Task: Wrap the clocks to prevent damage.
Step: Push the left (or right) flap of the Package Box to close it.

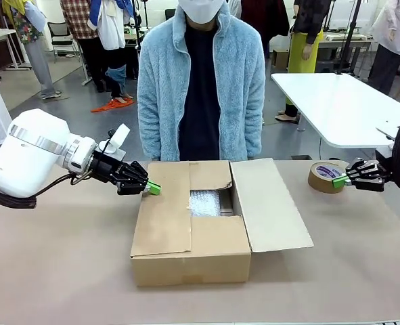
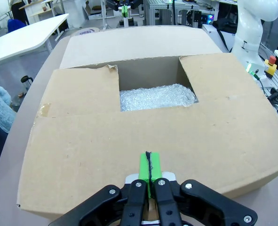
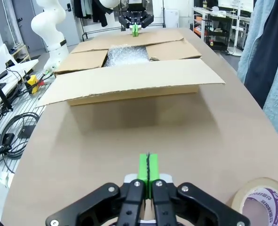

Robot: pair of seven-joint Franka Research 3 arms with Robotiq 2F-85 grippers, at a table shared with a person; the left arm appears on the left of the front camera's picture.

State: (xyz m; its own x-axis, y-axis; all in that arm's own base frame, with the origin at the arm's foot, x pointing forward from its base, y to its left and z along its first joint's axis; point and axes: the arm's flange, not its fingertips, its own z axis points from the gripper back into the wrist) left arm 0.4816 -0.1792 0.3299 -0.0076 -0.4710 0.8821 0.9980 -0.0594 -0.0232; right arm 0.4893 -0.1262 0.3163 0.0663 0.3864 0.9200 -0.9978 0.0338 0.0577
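Green pads of the left gripper [image 2: 149, 169] were pressed flat together, nothing between them, in its wrist view. Seen from the front, this gripper [image 1: 153, 188] sat at 9 o'clock of the cardboard box [image 1: 186, 261], its tip at the edge of the left flap; whether it touched could not be told. The right gripper [image 3: 148, 172] was likewise pinched shut on nothing, and in the front view it [image 1: 340, 181] hovered just beside the tape roll [image 1: 323, 177], at about 2 o'clock of the box.

Counted: two grippers, one box, one tape roll, one person [image 1: 200, 88] standing at 12 o'clock across the table [image 1: 64, 271]. Three flaps lay folded inward; the fourth spread outward towards 3 o'clock.

Through the gap between the flaps showed one patch of bubble wrap [image 1: 205, 202]. The clocks themselves could not be made out: whatever lay under the wrap inside the box was hidden, so their heading and long axis could not be told. The tape roll [image 3: 263, 202] was cut off by the right wrist picture's corner.
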